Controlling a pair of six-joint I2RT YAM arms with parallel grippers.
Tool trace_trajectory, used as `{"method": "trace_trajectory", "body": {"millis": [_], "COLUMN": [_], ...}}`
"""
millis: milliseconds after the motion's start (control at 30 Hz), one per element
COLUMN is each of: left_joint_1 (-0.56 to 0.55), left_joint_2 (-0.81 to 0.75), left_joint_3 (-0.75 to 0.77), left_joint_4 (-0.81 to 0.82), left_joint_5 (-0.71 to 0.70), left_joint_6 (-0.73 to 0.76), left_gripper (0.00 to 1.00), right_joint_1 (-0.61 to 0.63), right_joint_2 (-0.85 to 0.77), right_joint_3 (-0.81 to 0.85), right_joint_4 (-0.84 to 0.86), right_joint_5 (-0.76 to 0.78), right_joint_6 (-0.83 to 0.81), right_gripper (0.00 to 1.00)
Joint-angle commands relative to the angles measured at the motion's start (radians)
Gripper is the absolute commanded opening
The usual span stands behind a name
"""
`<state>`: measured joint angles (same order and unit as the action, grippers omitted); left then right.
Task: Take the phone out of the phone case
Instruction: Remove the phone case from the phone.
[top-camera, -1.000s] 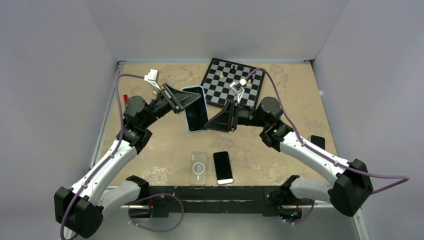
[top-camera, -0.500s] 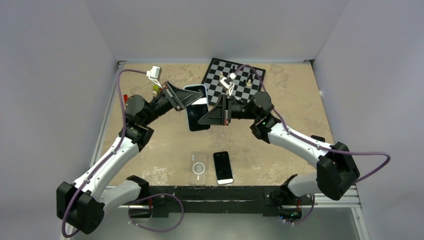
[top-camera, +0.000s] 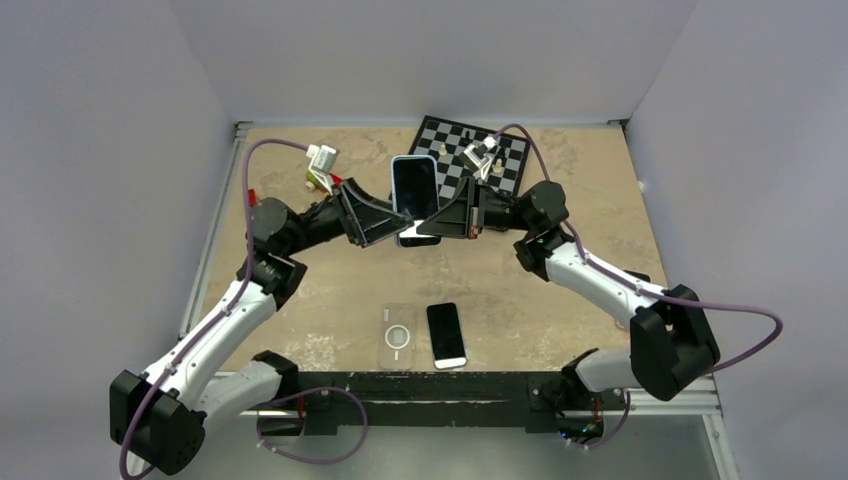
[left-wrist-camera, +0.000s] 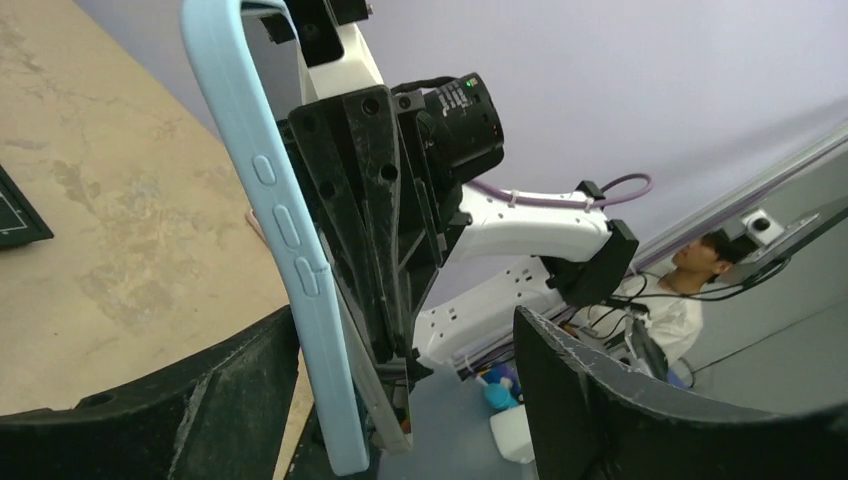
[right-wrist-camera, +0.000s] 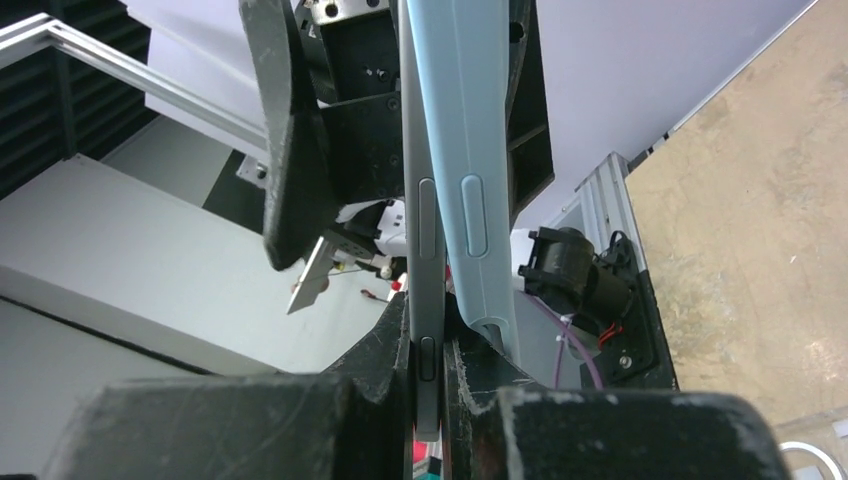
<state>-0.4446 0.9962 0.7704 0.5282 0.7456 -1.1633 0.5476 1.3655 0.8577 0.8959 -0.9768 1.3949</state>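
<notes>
The right gripper is pinching the phone by its thin grey edge, with its jaws nearly together. It is holding the phone roughly flat in the air above the back middle of the tabletop, just in front of the chessboard. The left gripper is standing wide open with its fingers well apart on either side of the case. Whether one finger is brushing the case, I cannot tell.

The phone is looking stiff, smooth and slippery, with a glass face that would not be taking a drop kindly. It is probably light enough for one pinch, but the grip is sitting on a narrow rim, so any hard tug is risking a slip. The pale blue case is looking soft and rubbery, so it should be bending rather than snapping. Its free lip or a corner is looking like the best place to take hold and peel.

From the right wrist, the case is already gaping away from the phone at the near end, with raised button bumps showing along its side. From above, the dark screen is showing inside a pale blue border.
</notes>
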Motion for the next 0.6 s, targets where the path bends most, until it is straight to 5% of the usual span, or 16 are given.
{"method": "trace_trajectory", "body": {"millis": [0,300,567], "left_joint_1": [0.01,0.02,0.02], "left_joint_2": [-0.067,-0.081,-0.057], "left_joint_3": [0.007,-0.022,0.007], "left_joint_4": [-0.078,-0.058,-0.045], "left_joint_5": [0.09,0.19,0.273], "left_joint_6": [0.249,0.327,0.361], "left_gripper": [0.78,0.83,0.68], "right_joint_1": [-0.019,-0.022,-0.023], "right_joint_2": [-0.058,-0.036,-0.032], "right_joint_3": [0.005,-0.007,-0.026], "right_joint_4": [0.153,0.298,0.418], "right_joint_5": [-0.05,-0.107,-0.125], "right_joint_6": [0.069,0.172,0.245], "right_gripper": [0.0,0.0,0.0]}}
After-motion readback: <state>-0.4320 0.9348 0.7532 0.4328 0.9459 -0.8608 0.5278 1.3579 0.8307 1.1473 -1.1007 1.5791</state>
